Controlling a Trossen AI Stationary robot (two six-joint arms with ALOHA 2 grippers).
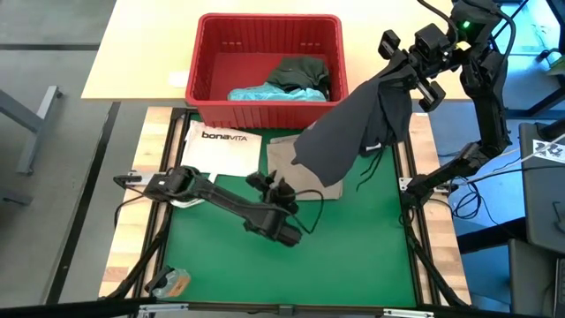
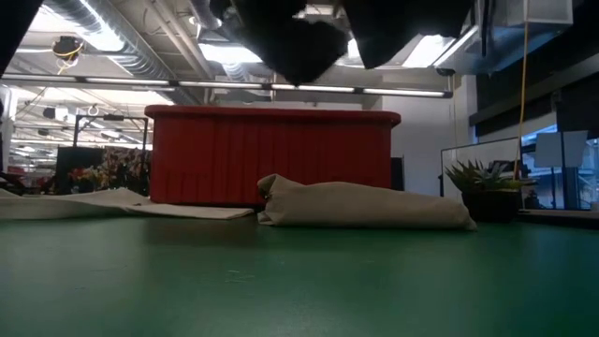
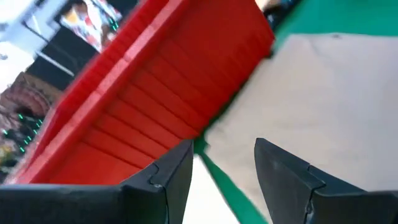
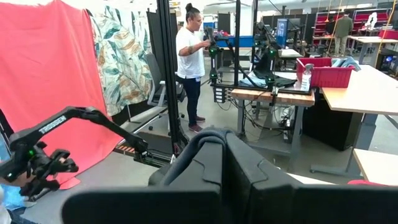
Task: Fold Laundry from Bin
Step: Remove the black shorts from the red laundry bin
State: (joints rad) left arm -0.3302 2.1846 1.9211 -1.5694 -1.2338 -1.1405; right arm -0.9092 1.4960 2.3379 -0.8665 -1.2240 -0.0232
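Seen from above with the green mat's middle as the dial, the left gripper (image 1: 269,187) sits almost at the centre, a touch toward 11 o'clock, well above the mat; its wrist view shows the two fingers (image 3: 171,177) spread with nothing between them, facing the bin wall. At 10 o'clock lies the white tote bag (image 1: 225,148), flat and no part of the job. At 12 o'clock, on the pale table (image 1: 141,53) beyond the mat, stands the red bin (image 1: 265,113), with the light turquoise garment (image 1: 269,92) and the dark green garment (image 1: 300,72) bunched inside. The khaki-tan garment (image 1: 287,155) lies on the mat between 12 and 1 o'clock, just in front of the bin; the low view shows it as a soft low mound (image 2: 365,206). At 2 o'clock the right gripper (image 1: 399,64) is raised and clamped on the dark grey garment (image 1: 353,124), which hangs in a long limp drape with drawstrings (image 1: 371,168) trailing toward the mat.

The cloth looks light, floppy and not fragile; it should sag wherever unsupported, so a second hold on a free lower corner or hem would likely spread it best.

The mat appears smooth and flat. Beyond the table is a workshop with other rigs, a red cloth backdrop and a person (image 4: 189,68) standing well away.
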